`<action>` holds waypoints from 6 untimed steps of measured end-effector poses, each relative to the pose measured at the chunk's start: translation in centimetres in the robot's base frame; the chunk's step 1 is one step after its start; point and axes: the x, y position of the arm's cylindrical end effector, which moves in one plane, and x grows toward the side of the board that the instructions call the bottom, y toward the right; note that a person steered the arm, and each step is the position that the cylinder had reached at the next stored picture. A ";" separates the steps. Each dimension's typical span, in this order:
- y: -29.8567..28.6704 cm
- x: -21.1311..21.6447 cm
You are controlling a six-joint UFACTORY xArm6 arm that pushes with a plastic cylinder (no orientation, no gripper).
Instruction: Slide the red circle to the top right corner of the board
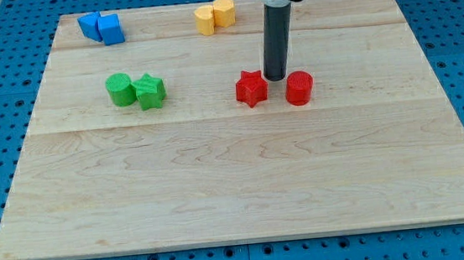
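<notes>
The red circle [299, 88] is a short red cylinder right of the board's middle. A red star [250, 88] lies just to its left. My tip [275, 78] stands on the board between the two, slightly toward the view's top of them, close to both; I cannot tell if it touches either. The dark rod rises from it to the view's top edge.
The wooden board [245, 188] lies on a blue perforated table. A green cylinder [120, 89] and green star [150, 92] sit at the left. Two blue blocks [102, 28] lie at the top left, two yellow blocks [214, 15] at the top middle.
</notes>
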 end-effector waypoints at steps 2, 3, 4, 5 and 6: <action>3.0 5.1; 6.4 4.4; 9.5 0.5; 10.5 -2.3; 10.5 -2.1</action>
